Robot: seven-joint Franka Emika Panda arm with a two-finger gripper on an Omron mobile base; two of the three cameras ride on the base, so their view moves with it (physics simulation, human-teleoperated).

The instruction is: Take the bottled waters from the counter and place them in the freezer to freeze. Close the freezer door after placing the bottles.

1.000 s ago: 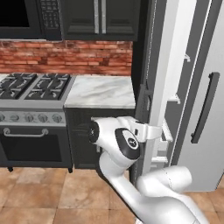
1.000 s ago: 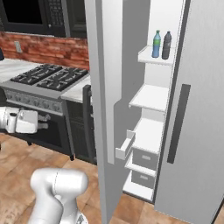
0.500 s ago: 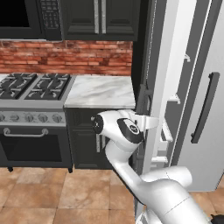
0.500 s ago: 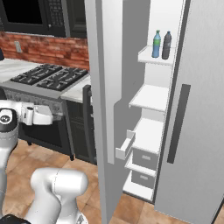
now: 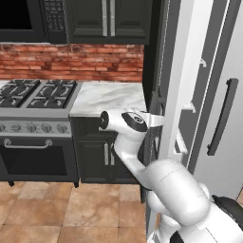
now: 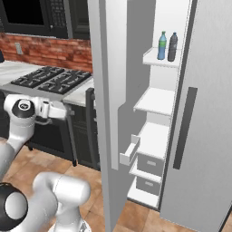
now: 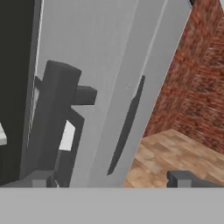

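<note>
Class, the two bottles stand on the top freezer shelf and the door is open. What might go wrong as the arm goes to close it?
1. The open gripper sits close beside the freezer door's dark handle; it may snag or slip off it.
2. A hard shove might topple the bottles, which stand near the shelf edge.

Kitchen surroundings around the stove

You see the black gas stove point(image 5: 35, 95) with its oven door point(image 5: 38, 161) below, a brick backsplash point(image 5: 71, 61) behind it, a microwave point(image 5: 28, 19) above, dark wall cabinets point(image 5: 107, 21) up to its right, and tiled floor point(image 5: 71, 209) underneath.
</note>
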